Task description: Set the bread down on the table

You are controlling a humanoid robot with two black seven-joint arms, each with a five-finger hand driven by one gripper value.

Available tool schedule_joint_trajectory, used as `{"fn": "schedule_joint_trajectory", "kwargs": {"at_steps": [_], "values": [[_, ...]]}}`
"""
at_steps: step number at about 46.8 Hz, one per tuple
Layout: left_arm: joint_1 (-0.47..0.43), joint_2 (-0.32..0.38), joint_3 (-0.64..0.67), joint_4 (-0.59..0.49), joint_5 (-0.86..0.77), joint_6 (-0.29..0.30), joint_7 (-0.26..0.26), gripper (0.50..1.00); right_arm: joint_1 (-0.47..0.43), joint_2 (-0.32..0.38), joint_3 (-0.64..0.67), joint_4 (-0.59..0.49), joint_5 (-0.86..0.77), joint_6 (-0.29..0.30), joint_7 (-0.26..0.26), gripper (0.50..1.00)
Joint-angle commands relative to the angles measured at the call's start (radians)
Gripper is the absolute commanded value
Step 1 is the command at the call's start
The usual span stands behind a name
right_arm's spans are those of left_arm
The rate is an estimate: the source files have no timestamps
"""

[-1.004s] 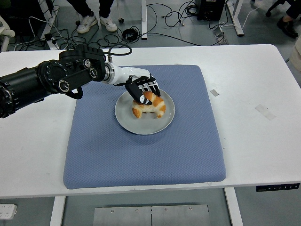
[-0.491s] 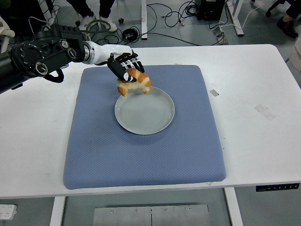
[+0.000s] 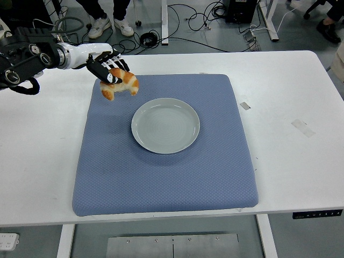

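A golden croissant-shaped bread (image 3: 121, 85) hangs in the air over the far left corner of the blue mat (image 3: 161, 177). My left hand (image 3: 110, 72) grips it from above with black fingers curled around its top. The black left arm comes in from the upper left edge. The grey plate (image 3: 165, 125) sits bare in the middle of the mat, to the right of and nearer than the bread. The right arm does not show.
The white table (image 3: 290, 156) extends on both sides of the mat. Bits of tape (image 3: 303, 128) lie on its right part. Cables and a person's shoes (image 3: 112, 26) are on the floor beyond the far edge.
My left hand lifted the bread off the plate and carried it up and to the left, toward the mat's far left corner. The plate is now bare.
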State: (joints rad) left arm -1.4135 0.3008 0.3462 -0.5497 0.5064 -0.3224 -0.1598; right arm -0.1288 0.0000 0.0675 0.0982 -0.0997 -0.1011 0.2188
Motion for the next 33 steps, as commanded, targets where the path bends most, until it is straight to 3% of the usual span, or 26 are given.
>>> {"fn": "schedule_joint_trajectory", "kwargs": {"at_steps": [1,33], "values": [[0.019,-0.002,-0.001,0.019,0.001,0.002,0.0,0.666,0.0,0.0,0.0,0.0,0.0,0.0,-0.001,1.0],[0.07,-0.012,-0.001,0.048,0.0,0.011,-0.003,0.719,0.0,0.0,0.0,0.0,0.0,0.0,-0.001,1.0]]}}
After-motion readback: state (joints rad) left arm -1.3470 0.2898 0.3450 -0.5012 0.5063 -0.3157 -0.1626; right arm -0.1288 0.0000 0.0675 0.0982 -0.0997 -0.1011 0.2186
